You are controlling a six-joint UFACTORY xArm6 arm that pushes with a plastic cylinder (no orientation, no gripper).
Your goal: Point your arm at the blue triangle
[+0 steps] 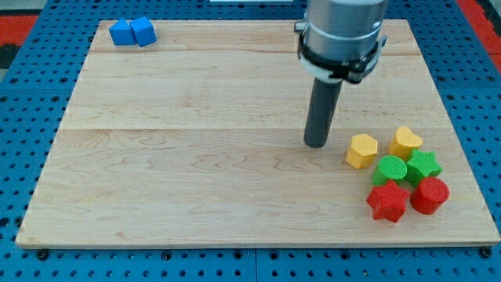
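Scanning left to right, labels by thing seen:

Blue pair (132, 32): two blue blocks touching at the bench's top-left corner; shapes hard to make out, so which one is the triangle cannot be told for sure. Left one (120, 33) looks more wedge-like, right one (144, 31) blockier, a guess only.

Bench (196, 172): wooden board, bare between the blue pair and the rod.

My tip (316, 144): resting on the bench right of centre, well apart from the blue pair, near the yellow hexagon and not touching it.

Fingers: none on this rig, only a rod; released or clenched cannot be told, nothing grasped.

Yellow hexagon (362, 150): just right of my tip.

Yellow heart (405, 141): beside the hexagon.

Green pair: cylinder (390, 168) and star (423, 165), touching.

Red pair: star (387, 201) and cylinder (430, 195), at the cluster's bottom.

Risk, target: long diagonal travel ending at two touching blues; stopping by the wrong one likely if aim is loose.

Risk, contact: overshooting would shove the blues off the far edge of the board.

Risk, start: any rightward drift nudges the hexagon.
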